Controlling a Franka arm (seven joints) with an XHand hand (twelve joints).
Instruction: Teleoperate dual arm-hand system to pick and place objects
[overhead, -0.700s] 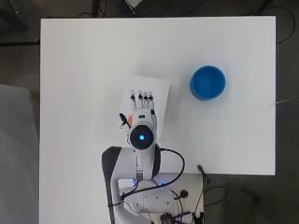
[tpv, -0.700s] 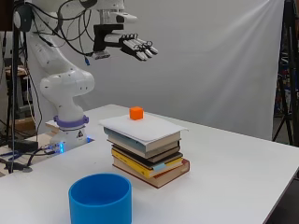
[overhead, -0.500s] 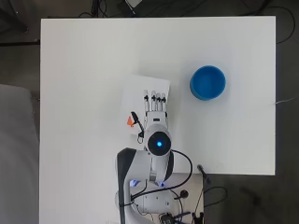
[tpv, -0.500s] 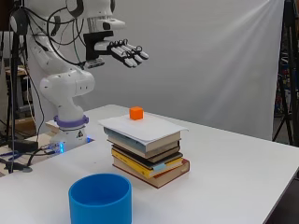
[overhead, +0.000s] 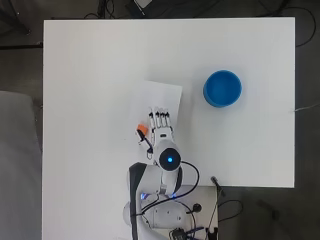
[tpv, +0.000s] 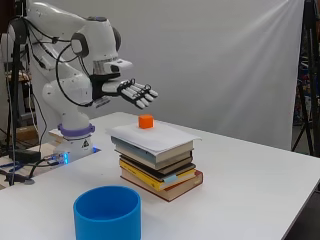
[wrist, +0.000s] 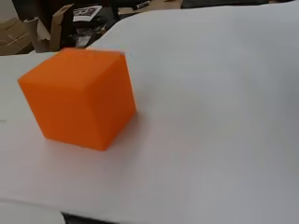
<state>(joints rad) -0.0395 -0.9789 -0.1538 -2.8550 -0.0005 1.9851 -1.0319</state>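
A small orange cube (tpv: 146, 121) rests on a white sheet (tpv: 165, 137) that tops a stack of books (tpv: 160, 167). In the overhead view the cube (overhead: 142, 130) peeks out at the left of the hand (overhead: 160, 127). The wrist view shows the cube (wrist: 81, 98) close up on the sheet (wrist: 210, 116). My hand (tpv: 135, 92) hovers a little above the cube, fingers straight and spread, holding nothing. A blue bowl (tpv: 107, 215) stands at the near side of the table, and in the overhead view the bowl (overhead: 222, 88) is to the right of the books.
The arm's base (tpv: 75, 140) stands at the table's left end with cables (tpv: 20, 165) beside it. In the overhead view the white table (overhead: 90, 75) stretches wide around the sheet (overhead: 162, 97).
The hand has dropped from high above the table to just over the cube. The cube, books and bowl have not moved.
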